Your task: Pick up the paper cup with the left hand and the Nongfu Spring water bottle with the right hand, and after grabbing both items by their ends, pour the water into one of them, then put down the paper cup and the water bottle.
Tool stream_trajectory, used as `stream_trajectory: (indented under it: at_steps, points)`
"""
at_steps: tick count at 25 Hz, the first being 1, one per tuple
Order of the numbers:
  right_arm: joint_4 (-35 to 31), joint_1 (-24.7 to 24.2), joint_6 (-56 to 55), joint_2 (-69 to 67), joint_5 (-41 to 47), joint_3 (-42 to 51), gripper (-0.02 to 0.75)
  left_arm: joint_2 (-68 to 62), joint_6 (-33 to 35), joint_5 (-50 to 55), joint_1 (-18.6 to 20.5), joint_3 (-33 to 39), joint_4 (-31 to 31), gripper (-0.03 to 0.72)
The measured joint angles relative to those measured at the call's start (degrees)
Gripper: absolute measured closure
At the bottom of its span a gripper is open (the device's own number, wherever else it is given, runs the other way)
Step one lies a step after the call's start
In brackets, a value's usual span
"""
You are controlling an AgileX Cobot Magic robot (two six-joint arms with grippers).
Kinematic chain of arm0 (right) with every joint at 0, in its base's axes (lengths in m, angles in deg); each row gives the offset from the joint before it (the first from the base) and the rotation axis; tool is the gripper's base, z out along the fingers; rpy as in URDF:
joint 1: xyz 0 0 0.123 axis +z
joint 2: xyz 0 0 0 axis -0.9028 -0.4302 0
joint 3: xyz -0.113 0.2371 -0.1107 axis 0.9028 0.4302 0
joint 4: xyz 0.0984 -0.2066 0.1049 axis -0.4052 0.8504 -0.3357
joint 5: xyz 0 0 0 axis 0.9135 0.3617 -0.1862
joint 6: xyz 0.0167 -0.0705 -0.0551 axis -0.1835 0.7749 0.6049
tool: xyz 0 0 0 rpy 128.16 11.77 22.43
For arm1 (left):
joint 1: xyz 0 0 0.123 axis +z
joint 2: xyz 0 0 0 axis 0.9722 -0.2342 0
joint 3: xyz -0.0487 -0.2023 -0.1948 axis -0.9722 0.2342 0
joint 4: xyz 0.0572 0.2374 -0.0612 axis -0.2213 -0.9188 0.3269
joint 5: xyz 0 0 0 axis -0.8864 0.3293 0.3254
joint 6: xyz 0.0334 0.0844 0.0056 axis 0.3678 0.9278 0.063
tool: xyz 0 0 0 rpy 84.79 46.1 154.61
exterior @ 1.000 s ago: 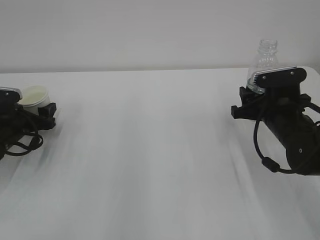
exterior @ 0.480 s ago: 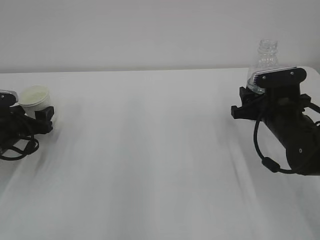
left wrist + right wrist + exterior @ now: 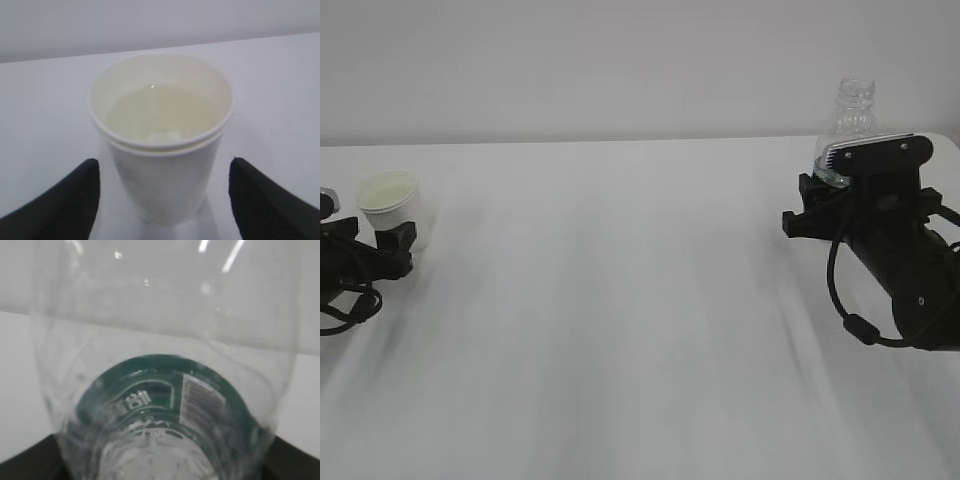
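Left hand (image 3: 370, 240): jaws apart, flanking paper cup (image 3: 390, 205), no contact visible; cup upright on table (image 3: 620, 300) far left, liquid inside. Right hand (image 3: 855, 190): clamped on Nongfu Spring water bottle (image 3: 850, 125), upright, far right.

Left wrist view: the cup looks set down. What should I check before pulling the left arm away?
1. Cup upright on table: ok.
2. Left end effector open, gaps on both sides of cup: ok.
3. Water in cup: ok.
4. Bottle upright: ok.
5. Bottle released: not ok, right end effector grips it.
6. Bottle base on table: cannot tell, hidden.
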Motion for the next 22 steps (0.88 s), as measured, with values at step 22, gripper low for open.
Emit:
stream_trajectory:
  at_steps: [22]
  points:
    - [0.00, 0.00, 0.00, 0.00, 0.00, 0.00, 0.269, 9.09, -6.79, 0.00, -6.11, 5.78, -27.03, 0.111]
